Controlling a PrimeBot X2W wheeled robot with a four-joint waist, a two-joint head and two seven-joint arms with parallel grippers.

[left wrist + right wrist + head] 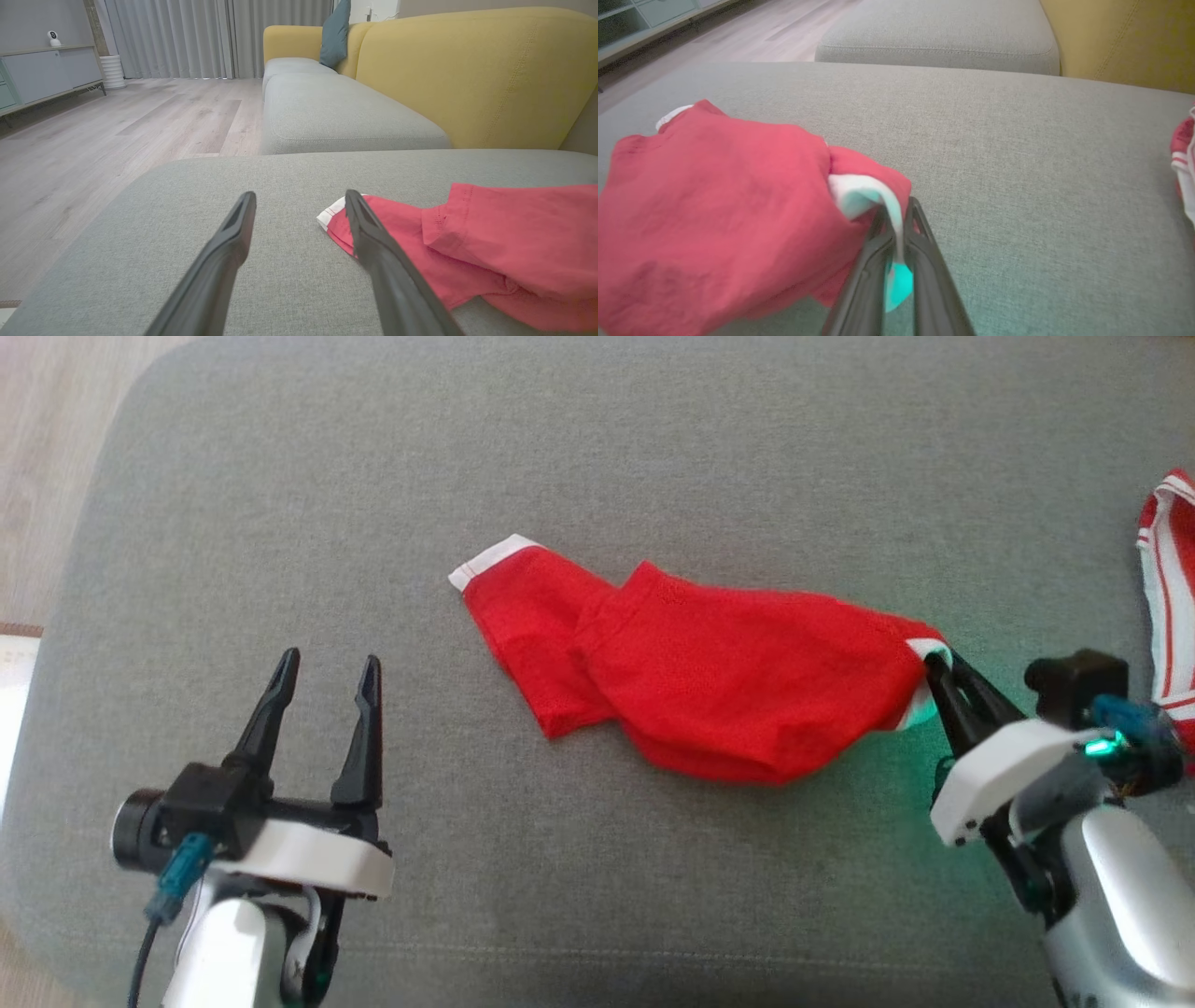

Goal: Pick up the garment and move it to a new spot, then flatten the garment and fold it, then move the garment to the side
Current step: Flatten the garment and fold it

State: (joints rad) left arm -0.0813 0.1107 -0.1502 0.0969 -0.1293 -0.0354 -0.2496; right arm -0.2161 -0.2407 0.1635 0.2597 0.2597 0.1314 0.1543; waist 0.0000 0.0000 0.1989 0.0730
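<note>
Right gripper (896, 207) pinches the garment (709, 681) by its hem (864, 189); it lies left-right; my left gripper (327, 672) gapes; left wrist view adds sofa (467, 70)

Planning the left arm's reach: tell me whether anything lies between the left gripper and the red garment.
Nothing visible does. Only bare grey cushion lies between the open left gripper and the white-trimmed end of the garment. The right gripper is shut on its other end; a striped cloth lies far right, off that path.

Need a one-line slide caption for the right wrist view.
Right gripper shut on the white hem of a crumpled red garment lying on a grey cushion.
</note>
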